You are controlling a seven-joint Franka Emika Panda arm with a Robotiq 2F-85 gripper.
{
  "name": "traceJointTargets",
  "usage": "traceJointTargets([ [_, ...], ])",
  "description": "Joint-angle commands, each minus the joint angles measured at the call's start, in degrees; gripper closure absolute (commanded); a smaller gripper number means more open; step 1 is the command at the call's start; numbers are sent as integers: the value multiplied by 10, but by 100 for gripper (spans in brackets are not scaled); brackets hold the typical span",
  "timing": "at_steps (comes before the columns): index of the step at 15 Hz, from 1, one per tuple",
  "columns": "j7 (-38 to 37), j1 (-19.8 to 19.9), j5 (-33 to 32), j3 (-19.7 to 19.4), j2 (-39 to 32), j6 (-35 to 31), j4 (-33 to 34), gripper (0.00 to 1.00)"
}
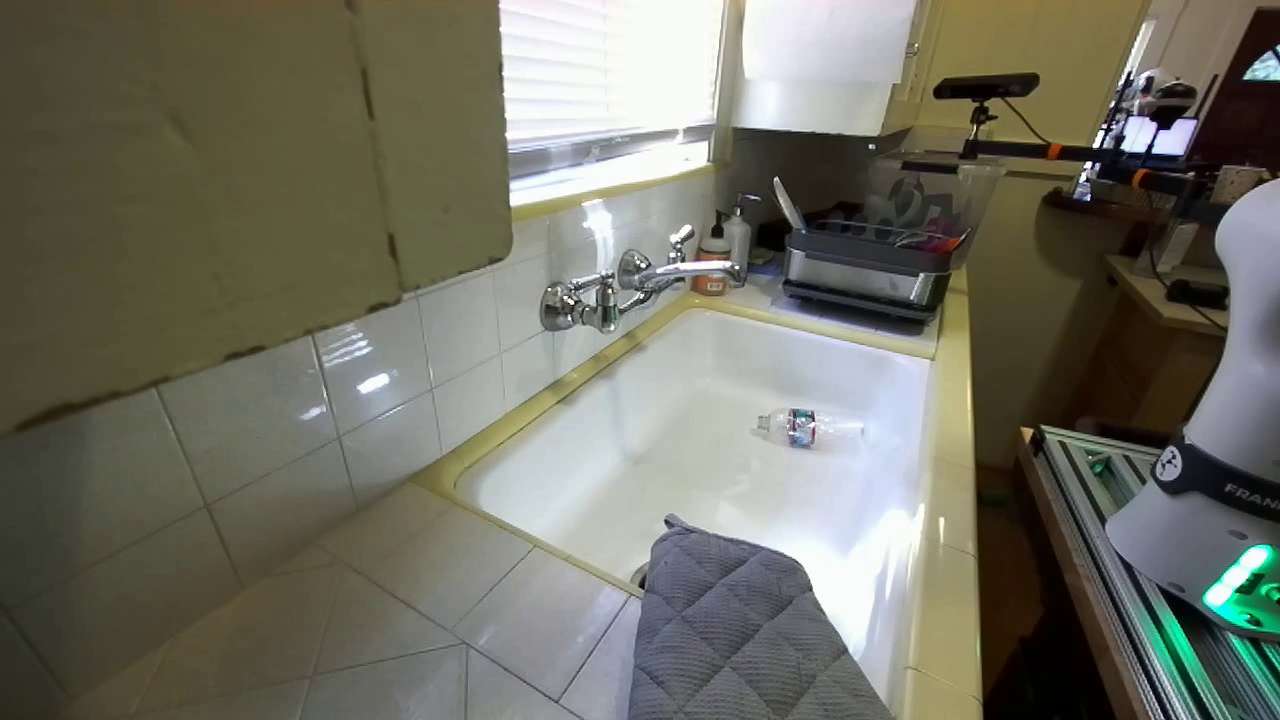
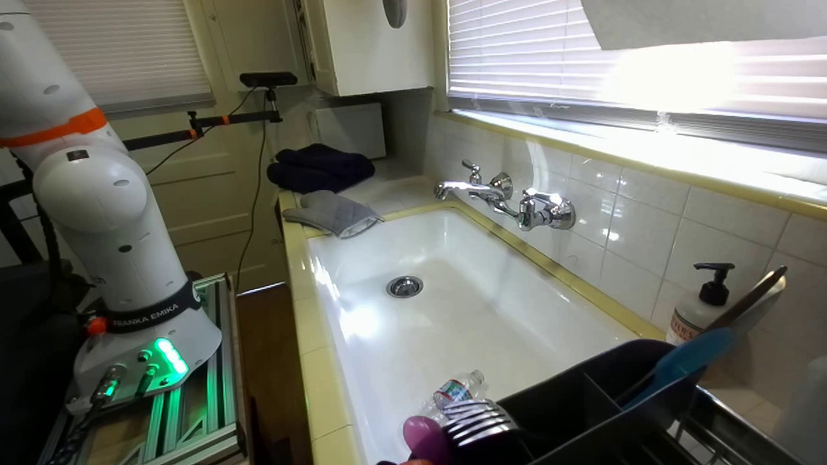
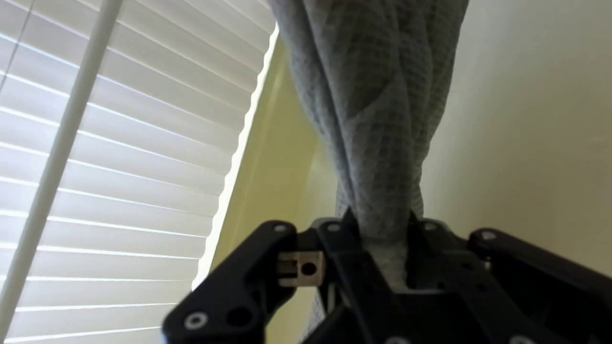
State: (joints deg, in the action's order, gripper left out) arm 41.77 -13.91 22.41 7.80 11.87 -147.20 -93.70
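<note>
A gray cloth [image 3: 377, 119], woven in a fine grid, is seen close up from the wrist, bunched narrow where the 2 jaws are clamped on it and spreading wider beyond the grip. Beside it slant white window blinds [image 3: 158, 191], crossed by a pale wand [image 3: 61, 138], with yellow trim [image 3: 277, 167] between blinds and cloth. The jaws cannot be made out in the exterior views. Near the window, a white sink [image 2: 465, 303] holds a clear plastic bottle [image 1: 802, 428] lying on its side. A chrome faucet [image 1: 690, 270] juts over the basin, and a gray quilted mitt [image 2: 333, 213] rests on the tiled surface [image 1: 540, 610] at the sink's edge.

To handle the cloth well, the pinch should be firm, since folded fabric could slip if loosened. Slow travel should limit swinging. The loose folds need room from wand, slats and faucet. Because the cloth hides much of the wrist view, small turns seem safest.
</note>
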Motion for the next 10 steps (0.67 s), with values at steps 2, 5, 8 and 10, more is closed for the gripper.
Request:
traceJointTargets([
  [2, -12, -2, -53, 1, -21, -11, 31, 96],
  [5, -23, 2, -91, 6, -35, -5, 51, 96],
  [8, -35, 2, -116, 8, -48, 5, 72, 96],
  [10, -39, 2, -125, 10, -53, 7, 83, 96],
])
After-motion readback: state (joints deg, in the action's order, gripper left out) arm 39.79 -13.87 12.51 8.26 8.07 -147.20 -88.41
